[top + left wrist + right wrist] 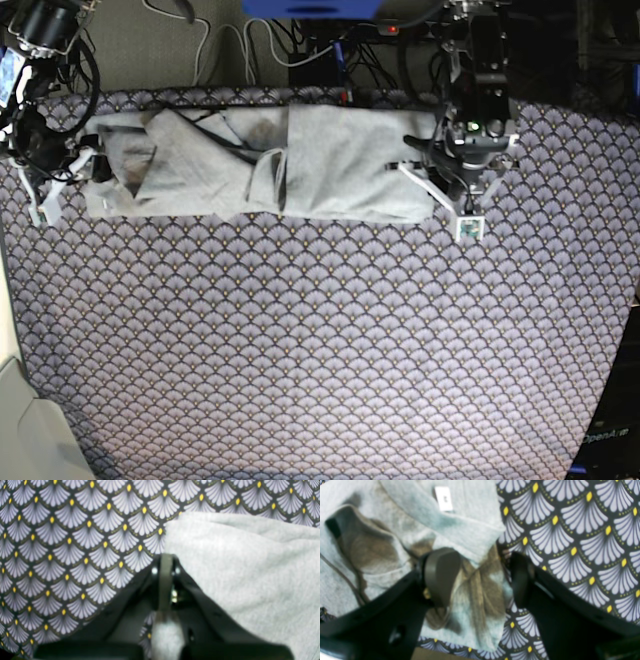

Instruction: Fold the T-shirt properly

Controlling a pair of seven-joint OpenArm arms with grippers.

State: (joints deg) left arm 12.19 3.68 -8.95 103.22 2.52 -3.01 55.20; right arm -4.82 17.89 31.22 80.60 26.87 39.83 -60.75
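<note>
The light grey T-shirt [330,160] lies folded into a long band across the far part of the table. My left gripper [462,205] is at its right end. In the left wrist view this gripper [166,562] is shut at the edge of the T-shirt [250,567], with nothing between its fingers. My right gripper [68,182] is at the band's left end. It [481,580] stands open astride a bunched corner of the T-shirt [470,525]. One pad [442,572] rests over the cloth, near the white neck label [443,498].
The purple-grey fan-scale cloth [320,340] covers the table. Cables and black equipment [300,45] run along the back edge. A pale surface [25,430] borders the front left corner, and a dark object [605,440] sits at the front right.
</note>
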